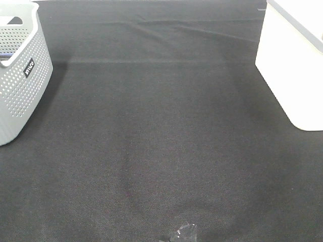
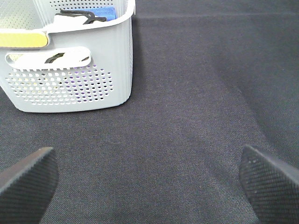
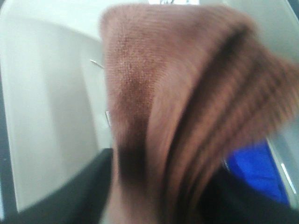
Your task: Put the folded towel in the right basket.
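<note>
The folded towel [image 3: 163,93] is brown and ribbed, and blurred close to the lens in the right wrist view. It hangs inside the white right basket [image 3: 46,116], pinched between the dark fingers of my right gripper [image 3: 154,200]. The high view shows this basket [image 1: 292,75] at the far right edge. Neither the towel nor either arm shows in the high view. My left gripper [image 2: 149,186] is open and empty, low over the black cloth, with its fingertips [image 2: 28,182] wide apart.
A grey perforated basket [image 1: 20,85] stands at the far left. It also shows in the left wrist view [image 2: 70,84], holding a blue item [image 2: 100,11]. A blue item [image 3: 254,170] lies in the white basket. Black cloth [image 1: 161,141] covers the table.
</note>
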Motion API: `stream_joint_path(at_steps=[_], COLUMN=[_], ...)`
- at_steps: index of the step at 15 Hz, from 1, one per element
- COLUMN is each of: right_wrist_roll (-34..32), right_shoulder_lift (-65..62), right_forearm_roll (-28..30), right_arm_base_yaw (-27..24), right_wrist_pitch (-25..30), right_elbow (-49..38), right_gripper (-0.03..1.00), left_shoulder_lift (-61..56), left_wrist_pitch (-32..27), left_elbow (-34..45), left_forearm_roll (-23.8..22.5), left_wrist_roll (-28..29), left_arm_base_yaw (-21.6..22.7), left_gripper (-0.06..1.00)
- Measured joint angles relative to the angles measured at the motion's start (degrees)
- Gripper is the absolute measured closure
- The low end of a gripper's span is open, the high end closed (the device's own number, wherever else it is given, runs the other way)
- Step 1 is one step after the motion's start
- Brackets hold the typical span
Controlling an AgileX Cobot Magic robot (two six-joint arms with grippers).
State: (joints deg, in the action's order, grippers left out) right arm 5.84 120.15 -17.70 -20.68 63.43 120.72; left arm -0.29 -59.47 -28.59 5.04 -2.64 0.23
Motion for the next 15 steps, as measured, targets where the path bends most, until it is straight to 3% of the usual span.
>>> stream_joint_path(at_steps=[1,3,9,15], right_wrist_roll=[-0.7,-1.2,-4.9,-11.1], right_shoulder_lift=[0.3,0.5,-1.1,-9.5], right_forearm_roll=[0.1,3.3,9.4,12.9], right_arm_base_yaw=[0.4,2.9,9.5,24.3], right_wrist_pitch=[0.2,0.7,4.9,6.1], right_elbow=[0.0,0.0,0.7,1.8], right_gripper=[0.22,0.07,0.03,0.03], left_shoulder_lift=[0.0,0.0,0.0,0.0], left_wrist_pitch=[0.0,0.0,0.0,0.0], left_elbow=[0.0,0.0,0.0,0.0], left_forearm_roll=[0.0,0.0,0.0,0.0], left_wrist_roll=[0.0,0.0,0.0,0.0], left_arm_base_yaw=[0.0,0.0,0.0,0.0], left_gripper=[-0.05,-0.05,-0.05,-0.05])
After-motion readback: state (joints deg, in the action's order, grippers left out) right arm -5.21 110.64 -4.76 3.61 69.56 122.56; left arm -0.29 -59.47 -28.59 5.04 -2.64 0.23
